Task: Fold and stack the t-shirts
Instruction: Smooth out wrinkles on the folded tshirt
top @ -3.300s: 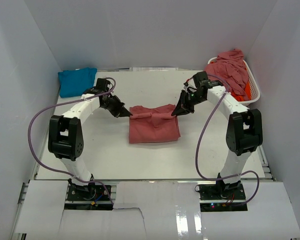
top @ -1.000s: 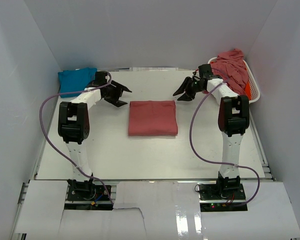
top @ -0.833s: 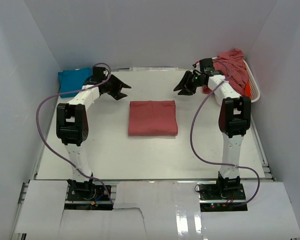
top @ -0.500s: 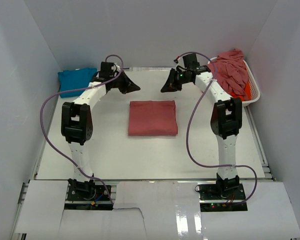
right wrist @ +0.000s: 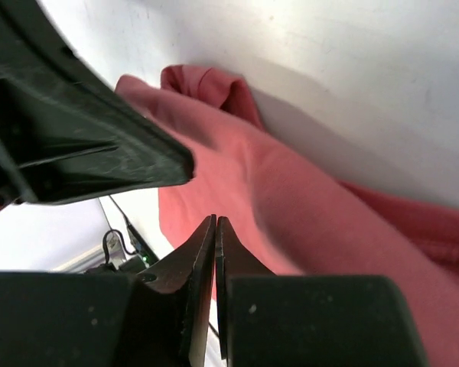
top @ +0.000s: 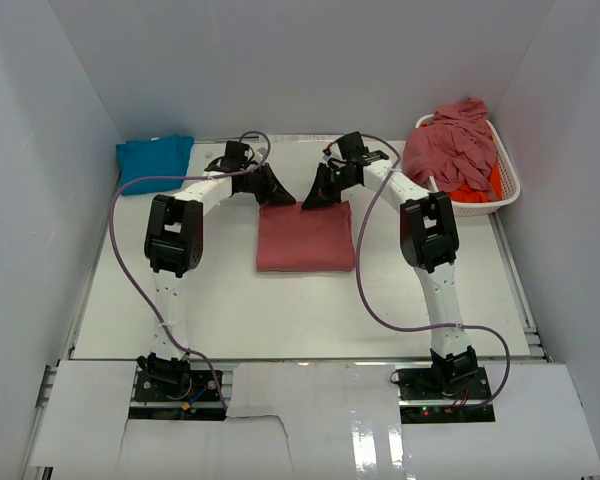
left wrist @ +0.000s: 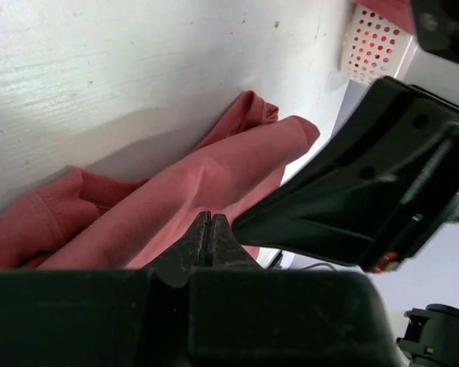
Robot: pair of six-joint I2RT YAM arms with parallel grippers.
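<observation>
Rose-red t-shirt [top: 306,238], turquoise t-shirt [top: 154,162], white basket [top: 477,208]

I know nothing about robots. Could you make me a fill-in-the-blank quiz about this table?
The blue shirt lies in the far ___ corner of the table. The heap of red shirts sits in a white ___. The left claw and right claw are both ___ at the folded red shirt's far edge.
Missing words: left, basket, shut.

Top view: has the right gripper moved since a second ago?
Yes. The right gripper has swung left, away from the white basket, and now sits at the far edge of the folded red t-shirt, close to the left gripper.
</observation>
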